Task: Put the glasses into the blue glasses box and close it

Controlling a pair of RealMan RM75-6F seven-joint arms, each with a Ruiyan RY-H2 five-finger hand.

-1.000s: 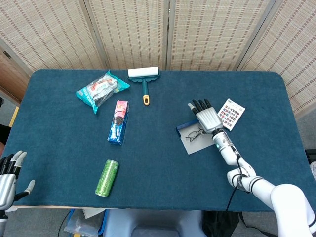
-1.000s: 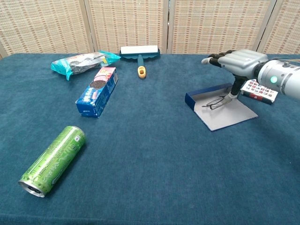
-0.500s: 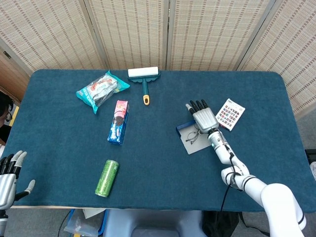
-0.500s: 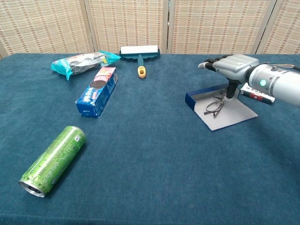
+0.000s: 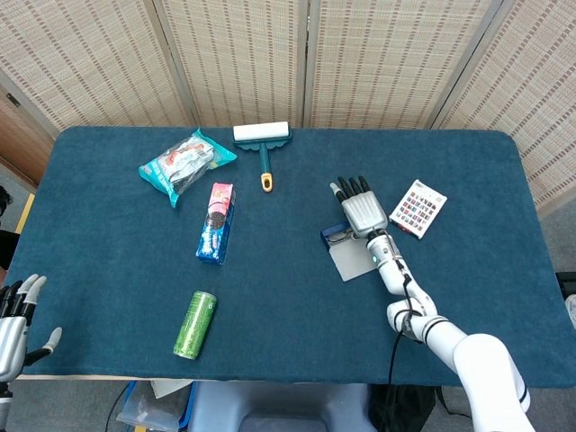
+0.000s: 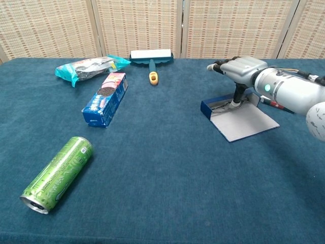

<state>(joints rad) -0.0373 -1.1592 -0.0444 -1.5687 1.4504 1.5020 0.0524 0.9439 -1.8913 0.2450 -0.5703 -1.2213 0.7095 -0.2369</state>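
Observation:
The blue glasses box point(image 5: 353, 255) point(image 6: 242, 123) lies open at the table's right, its grey lid flat and its blue tray at the back end. The dark-rimmed glasses point(image 5: 339, 238) point(image 6: 221, 105) lie in that tray against its blue wall. My right hand point(image 5: 362, 209) point(image 6: 242, 67) hovers flat over the tray, fingers spread, with the thumb pointing down and touching the right end of the glasses. My left hand point(image 5: 14, 317) shows only in the head view, at the near left table edge, fingers apart and holding nothing.
A colourful card point(image 5: 420, 208) lies just right of the box. On the left half lie a green can point(image 6: 57, 173), a blue cookie box point(image 6: 105, 98) and a snack bag point(image 6: 89, 66). A lint roller point(image 6: 151, 57) lies at the back centre.
My right hand moved left, away from the card. The glasses slid with it from the grey lid into the blue tray. The left hand stayed put.

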